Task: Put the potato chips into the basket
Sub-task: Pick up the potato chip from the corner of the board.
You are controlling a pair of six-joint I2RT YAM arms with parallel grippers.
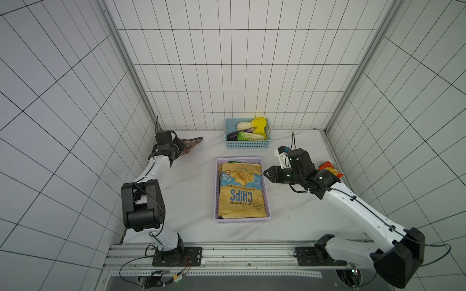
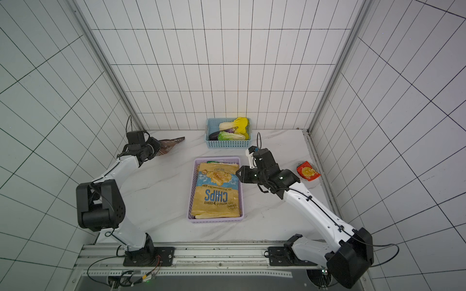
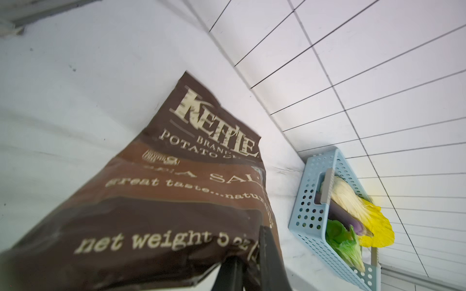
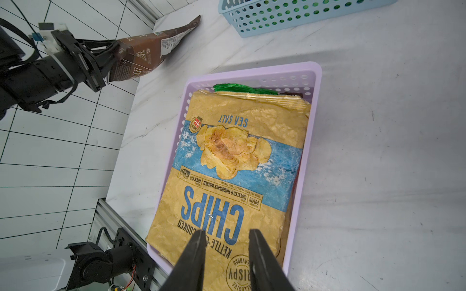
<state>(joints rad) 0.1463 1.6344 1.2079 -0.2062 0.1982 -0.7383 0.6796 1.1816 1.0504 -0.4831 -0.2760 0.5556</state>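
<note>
The lilac basket (image 1: 266,191) (image 2: 191,191) (image 4: 311,105) stands mid-table. A tan "CHIPS" bag of potato chips (image 1: 240,194) (image 2: 216,194) (image 4: 234,156) lies on top inside it, with a green bag's edge (image 4: 242,88) showing under its far end. At the back left, my left gripper (image 1: 179,152) (image 3: 249,243) is shut on the bottom edge of a dark brown Kettle chips bag (image 1: 193,144) (image 2: 172,144) (image 3: 176,181) (image 4: 151,50), held off the table and tilted. My right gripper (image 1: 266,173) (image 4: 227,231) hovers open over the basket's right side, holding nothing.
A light blue basket (image 1: 248,144) (image 2: 227,144) (image 3: 309,209) (image 4: 277,17) with toy vegetables stands against the back wall. A small red and orange packet (image 1: 332,170) (image 2: 308,171) lies near the table's right edge, behind my right arm. Tiled walls close in three sides.
</note>
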